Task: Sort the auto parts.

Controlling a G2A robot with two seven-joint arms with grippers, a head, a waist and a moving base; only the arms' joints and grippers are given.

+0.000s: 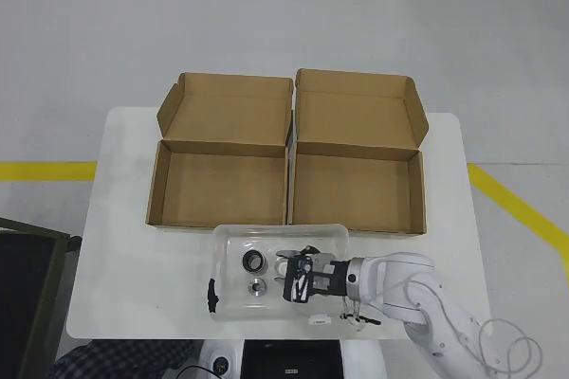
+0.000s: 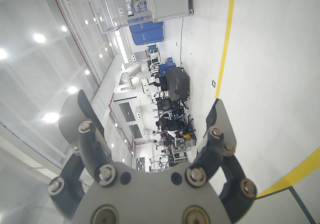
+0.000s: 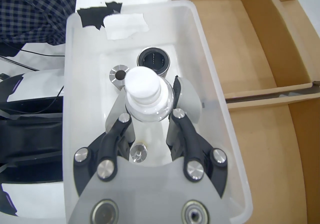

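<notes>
Two things matter to us here: a clean lift and a low release. Starting at the left, our left claw (image 2: 150,102) points away from the table (image 1: 123,237) with its fingers apart, so it plays no part. On the table the left box (image 1: 218,185) stands open, and in front of it sits the clear bin (image 1: 266,227). Inside the bin, a black ring (image 1: 254,259) and a silver collar (image 1: 256,287) lie just beside the white-capped bottle (image 3: 143,85). Our right claw (image 3: 147,100) grips the bottle by its round clear body, and a small nut (image 3: 138,153) lies beneath the claw. We judge that the rounded body could slip, so we should rise straight up with the bottle upright, clear of its neighbours and the bin wall. The right box (image 1: 356,189) is nearer, though we cannot tell which box is meant. We should lower the bottle well inside before opening.
</notes>
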